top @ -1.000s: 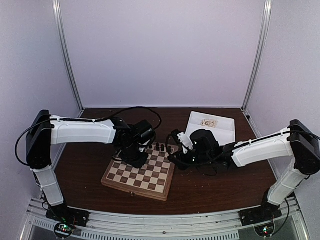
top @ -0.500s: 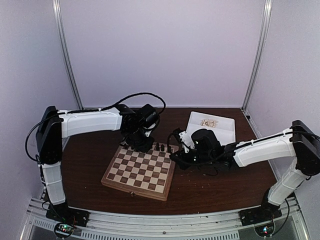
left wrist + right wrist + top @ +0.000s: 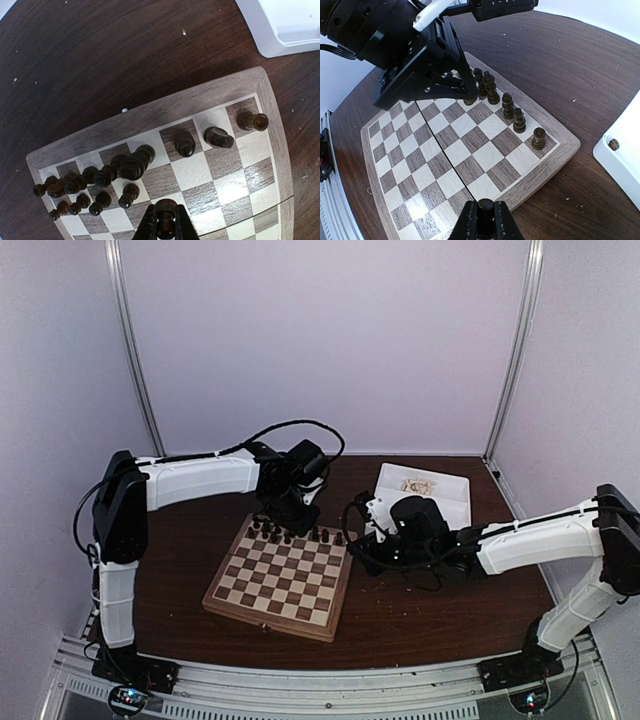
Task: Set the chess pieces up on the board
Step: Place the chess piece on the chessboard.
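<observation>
The board (image 3: 280,585) lies mid-table, with several dark chess pieces (image 3: 300,533) along its far edge. In the left wrist view a rook (image 3: 252,121), knight (image 3: 218,137) and bishop (image 3: 184,143) stand in the back row, and more dark pieces (image 3: 100,175) crowd the left. My left gripper (image 3: 166,216) is shut on a dark pawn (image 3: 166,206) just above the second-row squares. My right gripper (image 3: 485,207) is shut on a dark piece (image 3: 485,205), over the board's right edge (image 3: 555,157).
A white tray (image 3: 450,502) stands at the back right holding pale pieces (image 3: 418,485); its corner (image 3: 280,30) shows beyond the board. The left arm's wrist (image 3: 415,50) hangs over the board's far side. Dark wooden tabletop (image 3: 430,615) surrounds the board.
My left arm has swung from the board's left-middle toward the far edge and rightward, uncovering the dark pieces there. The right gripper drifted slightly right. Both stayed shut.
</observation>
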Controlling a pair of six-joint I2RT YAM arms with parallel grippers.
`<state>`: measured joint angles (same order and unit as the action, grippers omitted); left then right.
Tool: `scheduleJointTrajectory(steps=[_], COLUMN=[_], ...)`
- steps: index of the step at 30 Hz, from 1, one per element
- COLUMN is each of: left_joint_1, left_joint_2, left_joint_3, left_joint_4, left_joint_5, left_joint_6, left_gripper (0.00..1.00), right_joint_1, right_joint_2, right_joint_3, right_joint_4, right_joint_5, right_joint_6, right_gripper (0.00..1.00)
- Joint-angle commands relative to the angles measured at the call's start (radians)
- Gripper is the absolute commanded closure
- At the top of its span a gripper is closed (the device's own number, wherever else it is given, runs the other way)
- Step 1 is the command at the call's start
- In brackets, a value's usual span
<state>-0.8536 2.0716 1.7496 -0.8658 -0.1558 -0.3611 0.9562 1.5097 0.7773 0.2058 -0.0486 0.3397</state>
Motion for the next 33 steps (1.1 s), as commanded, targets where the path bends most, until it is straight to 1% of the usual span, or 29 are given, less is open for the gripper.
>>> scheduleJointTrajectory(steps=[1, 8, 24, 29, 33], left_joint_1=[0.008, 0.014, 0.020, 0.022, 0.022], left_joint_2=[0.038, 0.057, 0.107, 0.114, 0.114], left_joint_3=[0.040, 0.039, 0.036, 0.035, 0.038], left_joint_4=[-0.009, -0.008, 0.002, 0.006, 0.006], left_joint_5=[0.006, 0.006, 0.013, 0.005, 0.005], left_joint_6=[0.033, 0.031, 0.027, 0.027, 0.025], left_gripper=[0.97, 0.97, 0.96, 0.92, 0.85], right_joint_1=[0.004, 0.004, 0.004, 0.004, 0.004], right_joint_2=[-0.041, -0.062, -0.069, -0.066, -0.065], right_joint_3=[-0.015, -0.023, -0.023, -0.020, -0.021], right_joint_4=[-0.012, -0.016, -0.020, -0.024, -0.025], right_joint_5=[0.044, 0.068, 0.072, 0.071, 0.073], right_joint_6=[-0.013, -0.016, -0.019, -0.020, -0.021], right_gripper=[0.99, 1.00, 1.00, 1.00, 1.00])
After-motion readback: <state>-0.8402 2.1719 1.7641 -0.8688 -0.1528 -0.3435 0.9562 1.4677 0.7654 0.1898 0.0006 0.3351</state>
